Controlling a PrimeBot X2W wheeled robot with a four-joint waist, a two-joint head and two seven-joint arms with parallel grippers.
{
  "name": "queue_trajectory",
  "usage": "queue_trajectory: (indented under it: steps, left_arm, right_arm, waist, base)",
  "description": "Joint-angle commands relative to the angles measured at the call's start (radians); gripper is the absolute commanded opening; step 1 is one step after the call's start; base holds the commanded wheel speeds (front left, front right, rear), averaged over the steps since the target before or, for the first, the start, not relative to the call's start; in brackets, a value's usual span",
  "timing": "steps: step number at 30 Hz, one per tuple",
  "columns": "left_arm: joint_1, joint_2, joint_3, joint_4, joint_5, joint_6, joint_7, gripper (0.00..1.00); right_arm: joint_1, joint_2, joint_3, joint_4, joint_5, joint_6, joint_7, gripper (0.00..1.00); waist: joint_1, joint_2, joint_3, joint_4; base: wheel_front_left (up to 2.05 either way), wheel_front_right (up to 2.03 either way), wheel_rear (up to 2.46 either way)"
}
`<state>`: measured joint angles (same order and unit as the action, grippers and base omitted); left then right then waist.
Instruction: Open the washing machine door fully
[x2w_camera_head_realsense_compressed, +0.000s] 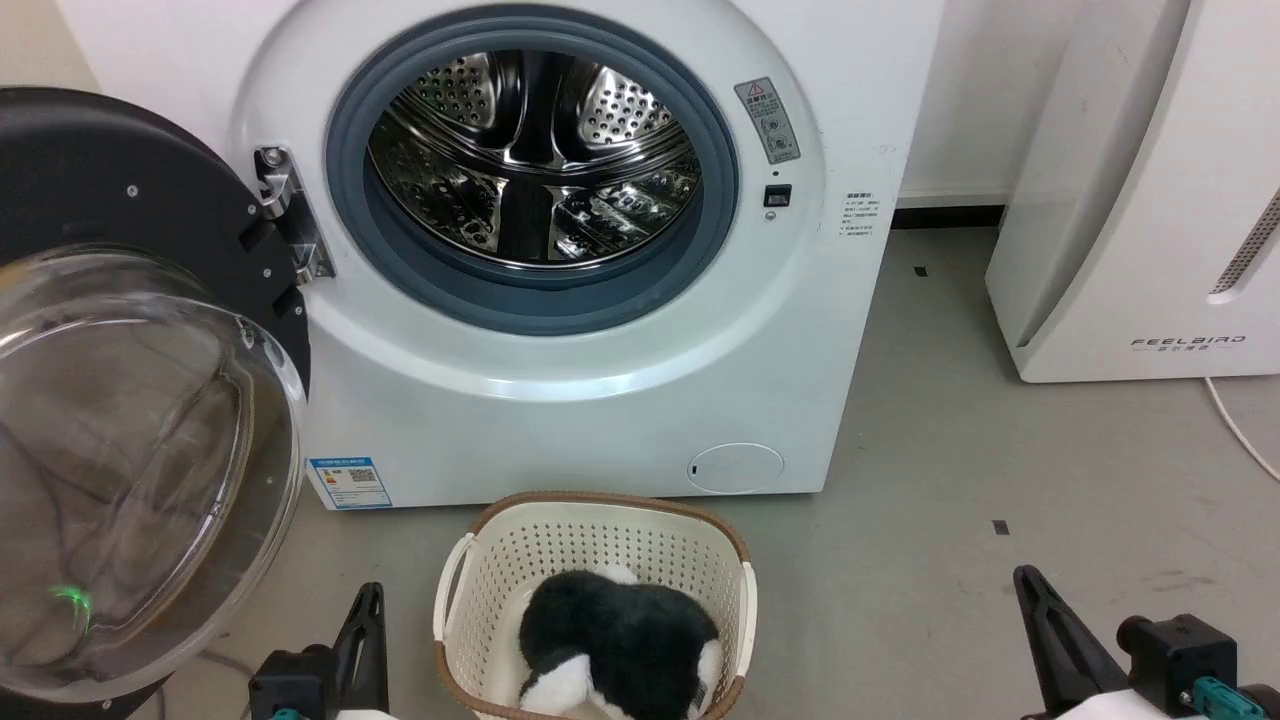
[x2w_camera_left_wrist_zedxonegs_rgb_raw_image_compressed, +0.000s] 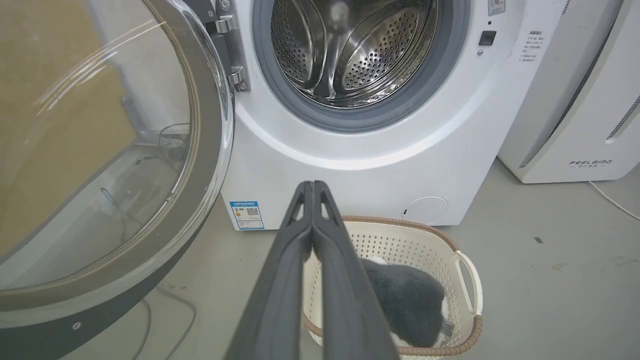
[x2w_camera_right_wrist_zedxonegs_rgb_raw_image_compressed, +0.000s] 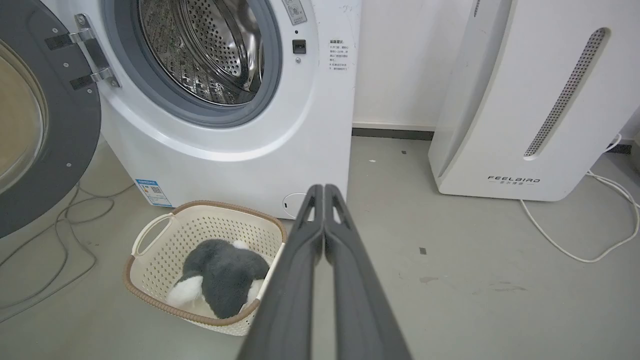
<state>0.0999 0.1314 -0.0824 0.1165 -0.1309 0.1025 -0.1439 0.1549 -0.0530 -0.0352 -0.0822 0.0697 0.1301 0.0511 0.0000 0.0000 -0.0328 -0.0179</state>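
Head view: the door (x2w_camera_head_realsense_compressed: 120, 190) is seen swung wide, left of the washer (x2w_camera_head_realsense_compressed: 600, 400), just above the left gripper (x2w_camera_head_realsense_compressed: 372, 600); the right gripper (x2w_camera_head_realsense_compressed: 1030, 585) is set well apart. Left wrist view: the fingers (x2w_camera_left_wrist_zedxonegs_rgb_raw_image_compressed: 295, 260) are pressed together, empty, with the door (x2w_camera_left_wrist_zedxonegs_rgb_raw_image_compressed: 212, 150) at upper left. Right wrist view: the fingers (x2w_camera_right_wrist_zedxonegs_rgb_raw_image_compressed: 300, 270) are likewise closed, with the door (x2w_camera_right_wrist_zedxonegs_rgb_raw_image_compressed: 75, 130) at far left.

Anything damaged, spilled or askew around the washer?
Nothing stands out: the washing machine door hangs wide open, the basket sits upright holding the plush toy, and the left end effector and right end effector are shut.
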Motion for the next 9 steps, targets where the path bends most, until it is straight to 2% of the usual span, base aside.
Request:
queue_trajectory:
  steps: [1,9]
  left_arm:
    - [-0.011,-0.005,0.005,-0.007,0.01,-0.003,0.004,0.0]
    - [-0.017,-0.01,0.01,-0.014,0.017,-0.009,0.013,0.0]
  right_arm:
    - [-0.015,0.0,0.001,0.003,-0.008,0.0,-0.005,0.0]
    - [-0.024,0.0,0.004,0.008,-0.012,0.0,-0.008,0.0]
  waist:
    - [0.0,0.0,0.001,0.0]
    - [0.0,0.0,0.003,0.001]
  base:
    - [0.0,0.0,0.0]
    - [0.0,0.0,0.0]
